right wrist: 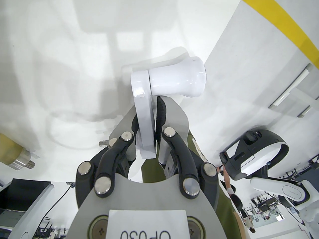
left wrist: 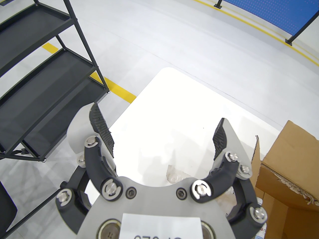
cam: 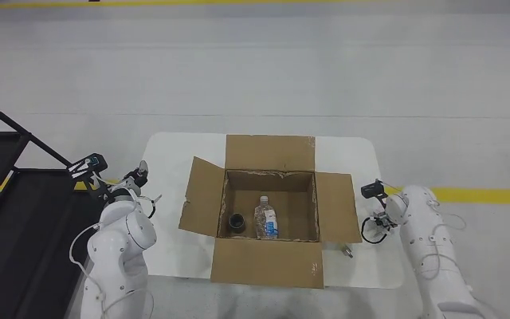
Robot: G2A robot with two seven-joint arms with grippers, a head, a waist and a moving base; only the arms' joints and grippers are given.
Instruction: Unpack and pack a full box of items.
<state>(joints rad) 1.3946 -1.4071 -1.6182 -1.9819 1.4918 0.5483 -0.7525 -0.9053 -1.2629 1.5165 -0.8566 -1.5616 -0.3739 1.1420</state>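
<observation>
Right wrist view: right claw clamping white part, right of box; left wrist view: left claw gaping, left of box. You should be clearing flap.

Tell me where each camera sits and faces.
Top view: overhead, looking down at table and open box; left arm and right arm show.
Left wrist view: faces past the open left tool to the table corner and black shelves.
Right wrist view: faces the table over the right tool, shut on a white part.
Top and left wrist views share the box.
</observation>
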